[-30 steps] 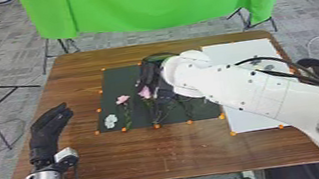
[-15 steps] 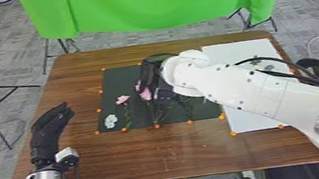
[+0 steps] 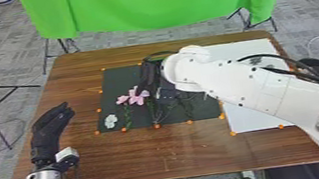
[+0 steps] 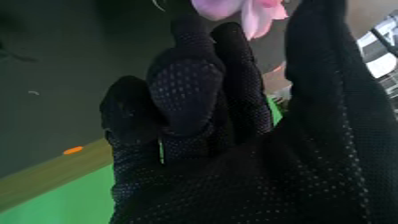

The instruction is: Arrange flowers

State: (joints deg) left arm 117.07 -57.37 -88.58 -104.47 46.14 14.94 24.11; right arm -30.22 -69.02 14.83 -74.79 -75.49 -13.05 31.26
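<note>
Larger pink flower [image 3: 138,95] is set just to the near-left of the right hand [image 3: 151,72].
Stem [image 3: 152,109] is pointed at the dark mat's [image 3: 119,78] near edge; whether anything is grasped can't be told.

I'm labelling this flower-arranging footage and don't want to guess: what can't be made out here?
- Head view: part of the right hand, behind the right arm.
- Head view: part of the white sheet, under the same arm.
- Head view: how the thin stems run on the dark mat; too small.
- Right wrist view: the rest of the pink petals, cut off by the top edge.
</note>
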